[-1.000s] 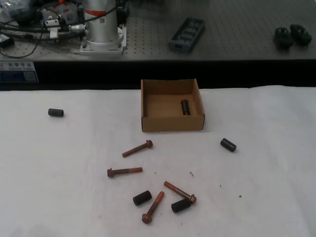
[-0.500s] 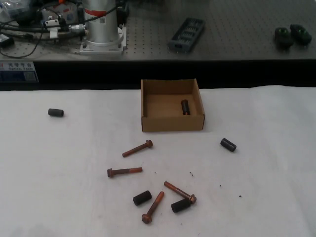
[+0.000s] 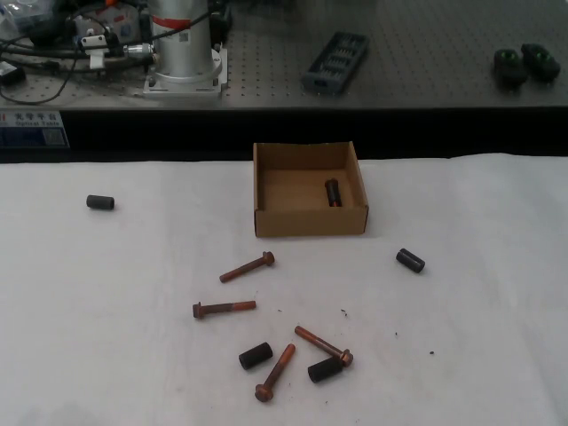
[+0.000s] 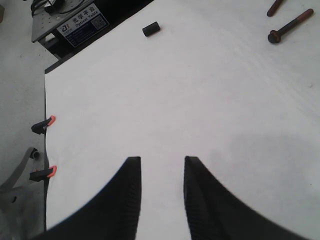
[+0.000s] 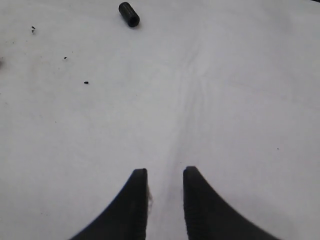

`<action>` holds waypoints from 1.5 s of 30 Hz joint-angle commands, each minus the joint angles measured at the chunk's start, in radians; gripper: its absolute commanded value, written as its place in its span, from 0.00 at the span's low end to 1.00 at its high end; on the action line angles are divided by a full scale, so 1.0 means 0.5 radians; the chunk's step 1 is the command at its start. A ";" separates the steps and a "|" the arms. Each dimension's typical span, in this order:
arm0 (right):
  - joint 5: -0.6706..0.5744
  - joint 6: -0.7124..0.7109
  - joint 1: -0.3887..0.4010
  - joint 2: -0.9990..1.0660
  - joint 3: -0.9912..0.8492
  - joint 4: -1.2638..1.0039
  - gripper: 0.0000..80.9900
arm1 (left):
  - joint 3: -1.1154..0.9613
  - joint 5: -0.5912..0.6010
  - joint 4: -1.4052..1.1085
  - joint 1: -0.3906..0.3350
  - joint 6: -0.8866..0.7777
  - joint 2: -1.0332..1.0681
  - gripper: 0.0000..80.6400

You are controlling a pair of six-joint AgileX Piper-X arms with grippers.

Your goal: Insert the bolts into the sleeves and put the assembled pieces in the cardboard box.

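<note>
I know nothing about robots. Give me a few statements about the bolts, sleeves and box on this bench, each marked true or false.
1. One piece lies inside the cardboard box. True.
2. Four bolts lie loose on the white sheet. True.
3. The loose sleeves number only two. False: there are four.
4. The left gripper holds a bolt. False: its fingers are apart with nothing between them.

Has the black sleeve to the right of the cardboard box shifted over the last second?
No. The sleeve lies where it did, right of and nearer than the cardboard box.
</note>
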 commanded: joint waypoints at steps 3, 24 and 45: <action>-0.323 0.289 0.001 -0.005 -0.025 -0.165 0.24 | -0.002 -0.036 -0.026 -0.007 -0.022 -0.009 0.28; -0.746 2.101 0.005 -0.005 -0.025 -1.608 0.24 | 0.009 1.531 -0.898 -0.007 -0.709 0.010 0.28; -1.305 0.961 0.005 1.490 -0.953 -0.728 0.24 | 0.009 1.645 -1.020 -0.007 -1.377 0.758 0.28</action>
